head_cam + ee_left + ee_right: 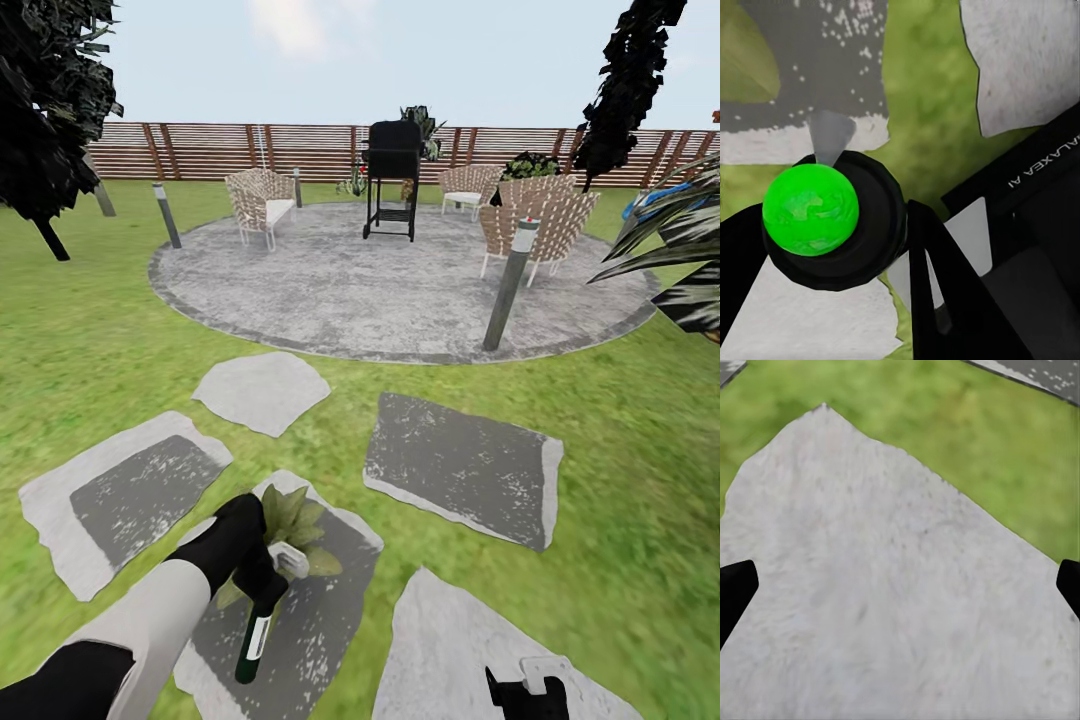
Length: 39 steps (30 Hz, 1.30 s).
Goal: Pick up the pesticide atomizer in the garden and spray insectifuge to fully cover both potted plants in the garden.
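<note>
In the head view my left gripper [262, 578] is shut on the pesticide atomizer [256, 632]. Its dark green bottle hangs down and its black head [291, 562] sits by my fingers. Just beyond it, one potted plant [291, 520], a low green rosette, rests on a grey stepping stone [320, 620]. In the left wrist view the atomizer [811, 210] appears end-on as a bright green round in a black ring between my black fingers [934, 300]. A leaf [744, 67] lies past it. My right gripper [527, 690] is open, its fingertips [733, 589] spread over a pale stone [892, 585].
Lawn [90, 340] and several stepping stones surround me. Ahead lies the round paved patio [400, 290] with a black grill [392, 175], wicker chairs [262, 203], a bollard light [510, 285] and the slatted fence [210, 150]. Striped agave leaves [680, 250] reach in at right.
</note>
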Available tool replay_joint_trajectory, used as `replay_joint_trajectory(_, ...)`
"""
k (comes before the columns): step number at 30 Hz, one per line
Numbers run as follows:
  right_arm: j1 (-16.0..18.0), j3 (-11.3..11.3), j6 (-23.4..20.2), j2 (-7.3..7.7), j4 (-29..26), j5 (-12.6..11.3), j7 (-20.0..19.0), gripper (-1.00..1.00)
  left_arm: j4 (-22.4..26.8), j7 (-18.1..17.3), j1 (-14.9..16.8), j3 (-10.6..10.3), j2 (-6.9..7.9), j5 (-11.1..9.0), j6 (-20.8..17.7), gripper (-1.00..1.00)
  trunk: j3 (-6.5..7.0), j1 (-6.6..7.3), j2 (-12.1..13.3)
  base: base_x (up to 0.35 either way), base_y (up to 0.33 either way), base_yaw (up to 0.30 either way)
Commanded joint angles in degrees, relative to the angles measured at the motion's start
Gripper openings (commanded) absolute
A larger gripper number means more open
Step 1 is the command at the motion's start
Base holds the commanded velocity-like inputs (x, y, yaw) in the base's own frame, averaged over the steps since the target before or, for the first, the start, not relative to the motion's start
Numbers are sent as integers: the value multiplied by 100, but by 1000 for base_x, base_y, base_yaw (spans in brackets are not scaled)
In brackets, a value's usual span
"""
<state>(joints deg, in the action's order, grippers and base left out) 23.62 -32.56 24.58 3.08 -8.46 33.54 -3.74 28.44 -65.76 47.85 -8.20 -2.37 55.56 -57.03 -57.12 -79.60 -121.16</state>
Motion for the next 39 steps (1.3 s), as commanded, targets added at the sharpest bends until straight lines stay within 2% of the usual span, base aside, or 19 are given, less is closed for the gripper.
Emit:
replay_joint_trajectory(1, 3, -48, 20, 0, 2, 13, -39, 100, 7, -63, 0, -1, 3, 55, -36, -100, -5, 1, -2, 0, 0, -3)
replay_joint_trajectory(10, 3, -48, 20, 0, 9, 15, -39, 100, -13, -60, -186, 256, 14, 45, -28, -100, -5, 1, -2, 0, 0, 0)
replay_joint_trajectory(12, 2, -48, 20, 0, 10, 15, -39, 100, 13, -60, -171, 387, 6, 44, -31, -100, -5, 1, -2, 0, 0, 0)
replay_joint_trajectory(16, 3, -48, 20, 0, 7, 16, -39, 100, 283, -49, -113, 560, -13, 46, -36, -100, -5, 1, -2, 0, 0, 0)
replay_joint_trajectory(24, 3, -48, 20, 0, 9, 14, -39, 100, 460, -47, -77, 595, -11, 65, -45, -100, -5, 1, -2, 0, 0, 0)
replay_joint_trajectory(39, 6, -48, 20, 0, 11, 20, -31, 100, 435, -21, -300, 601, 43, 62, 1, -100, -5, 1, -2, -19, 0, 0)
